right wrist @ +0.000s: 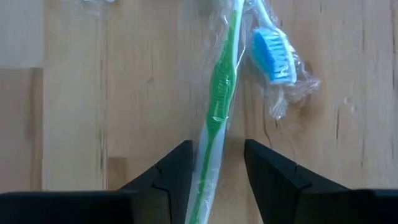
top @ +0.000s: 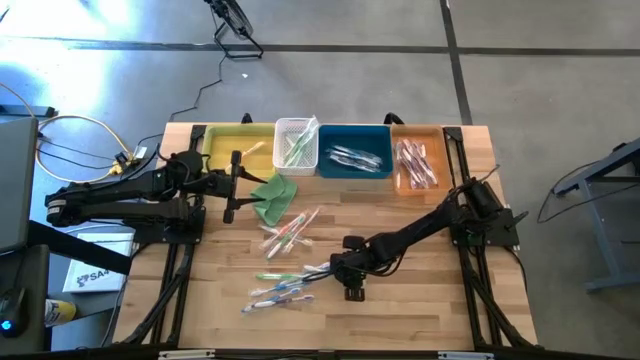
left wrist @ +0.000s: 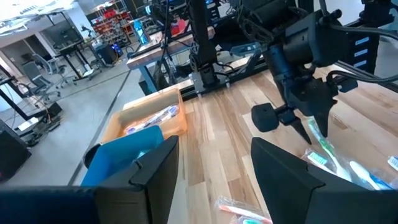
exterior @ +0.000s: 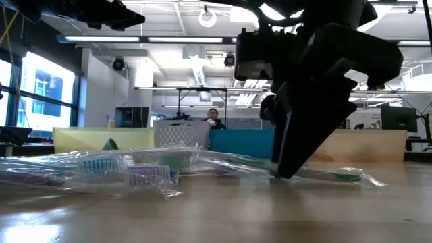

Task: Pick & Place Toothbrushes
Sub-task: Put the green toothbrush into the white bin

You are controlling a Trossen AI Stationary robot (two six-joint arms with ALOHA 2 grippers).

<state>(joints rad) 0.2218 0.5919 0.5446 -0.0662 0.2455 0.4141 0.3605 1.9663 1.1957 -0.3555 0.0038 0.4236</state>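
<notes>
The right gripper is down at the table's near side with its two dark fingers parted, straddling the green-handled toothbrush in a clear shiny wrapper; the handle runs straight out between the fingers along the gripper's own forward line, so the jaws stand across the stick's long axis and a close looks set to pinch it squarely. Nothing is clamped yet: a sliver of bare wood shows on each side of the wrapper. Just beside that brush lies a blue-bristled, white-necked toothbrush in its own crinkled wrapper, its head near the green handle. In the high view the right gripper sits at the edge of the loose scatter of wrapped toothbrushes, well nearer them than the other arm. Farther back, the left gripper hangs spread and empty by the folded green cloth, before the row of coloured bins.
</notes>
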